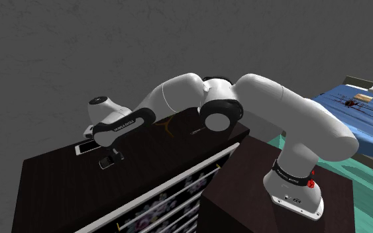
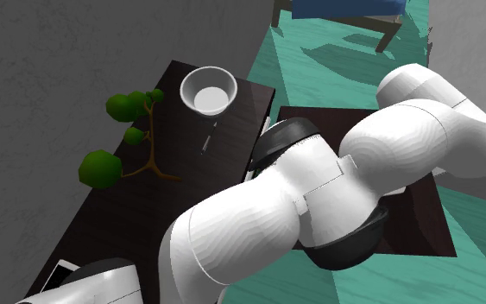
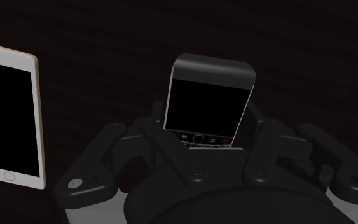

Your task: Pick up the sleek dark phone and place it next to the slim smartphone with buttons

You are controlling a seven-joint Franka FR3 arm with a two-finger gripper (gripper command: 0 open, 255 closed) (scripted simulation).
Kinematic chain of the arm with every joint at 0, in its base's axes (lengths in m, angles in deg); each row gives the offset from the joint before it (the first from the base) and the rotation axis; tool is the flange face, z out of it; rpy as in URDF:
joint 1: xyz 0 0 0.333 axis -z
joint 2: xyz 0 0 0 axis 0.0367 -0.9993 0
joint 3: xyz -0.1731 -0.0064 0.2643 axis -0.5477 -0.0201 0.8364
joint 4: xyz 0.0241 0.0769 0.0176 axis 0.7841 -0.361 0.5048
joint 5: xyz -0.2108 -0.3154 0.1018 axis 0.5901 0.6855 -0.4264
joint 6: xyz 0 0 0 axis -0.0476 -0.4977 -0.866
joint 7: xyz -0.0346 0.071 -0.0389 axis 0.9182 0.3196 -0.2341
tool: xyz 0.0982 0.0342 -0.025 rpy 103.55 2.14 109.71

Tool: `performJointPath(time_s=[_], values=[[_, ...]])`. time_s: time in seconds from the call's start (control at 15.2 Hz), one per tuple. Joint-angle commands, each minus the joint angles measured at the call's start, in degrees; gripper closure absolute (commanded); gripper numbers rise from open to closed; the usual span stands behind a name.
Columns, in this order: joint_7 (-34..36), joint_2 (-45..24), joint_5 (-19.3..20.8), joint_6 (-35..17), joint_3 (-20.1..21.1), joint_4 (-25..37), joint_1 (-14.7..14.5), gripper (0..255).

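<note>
My black gripper [image 3: 204,141] is shut on a dark phone [image 3: 208,102] with a black screen and a row of small keys; the fingers [image 3: 163,137] clasp its lower end from both sides. A slim white phone [image 3: 6,118] with a gold edge and a round home button lies flat beside it, a short gap apart. In the shoulder view the gripper [image 1: 112,157] holds the dark phone [image 1: 105,163] low over the dark cabinet top [image 1: 52,172], just in front of the white phone [image 1: 85,148]. Whether the dark phone touches the surface I cannot tell.
On the cabinet's far end stand a white bowl [image 2: 208,90], a small green tree-like plant [image 2: 133,129] and a thin pen-like stick [image 2: 206,142]. A corner of the white phone [image 2: 58,275] shows under the arm. A blue bed [image 1: 360,109] stands on the teal floor [image 1: 370,192].
</note>
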Motion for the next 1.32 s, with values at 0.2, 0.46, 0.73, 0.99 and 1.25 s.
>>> performJointPath(time_s=[0.2,0.46,0.73,0.99,1.25], values=[[0.0,0.0,0.0,0.0,0.0,0.0,0.0,0],[0.0,0.0,0.0,0.0,0.0,0.0,0.0,0],[-0.1,6.2,0.3,2.3,-0.4,-3.9,-0.5,0],[-0.1,6.2,0.3,2.3,-0.4,-3.9,-0.5,0],[-0.1,6.2,0.3,2.3,-0.4,-3.9,-0.5,0]])
